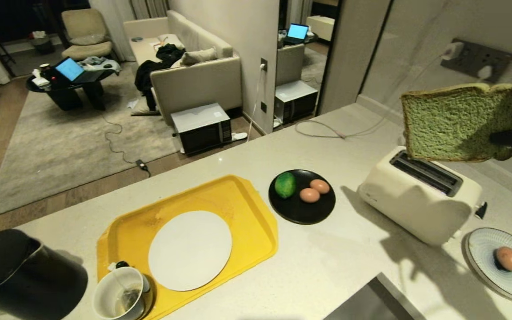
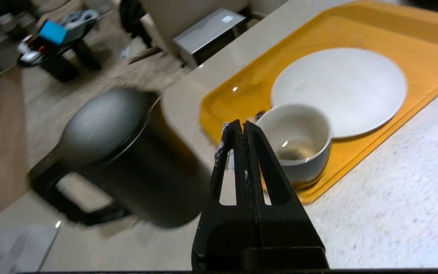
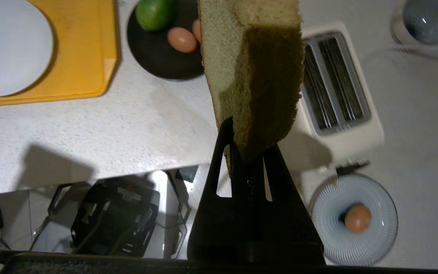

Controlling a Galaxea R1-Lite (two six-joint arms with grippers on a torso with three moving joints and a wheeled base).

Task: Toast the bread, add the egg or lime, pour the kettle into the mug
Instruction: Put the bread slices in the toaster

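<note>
Starting at my left, the kettle [image 1: 20,275] stands at the near corner of the counter, with the mug [image 1: 120,297] just beside it on the near corner of the yellow tray [image 1: 256,213]; a teabag lies inside the mug. My left gripper [image 2: 242,127] hangs over that corner with its fingers clenched on nothing, parked. A bare white plate [image 1: 189,250] sits on the tray.

Further right, the black plate [image 1: 302,213] carries the lime [image 1: 285,185] and two eggs [image 1: 314,191]. Then comes the cream toaster [image 1: 416,200], its two slots open to the top and running along its long body.

My right gripper [image 3: 247,152] has its fingers pinched on one corner of the bread [image 1: 458,124], holding the slice on edge in the air above the toaster. In the head view the slice hangs over the far end of the slots, clear of them. I judge the next move turns on this: the bread's broad face has to line up with a slot's long axis, then go straight down. From the right wrist view the slice looks offset toward the black plate, not yet over a slot.

At the far right, a third egg [image 1: 508,258] rests on a striped plate [image 1: 487,249].
</note>
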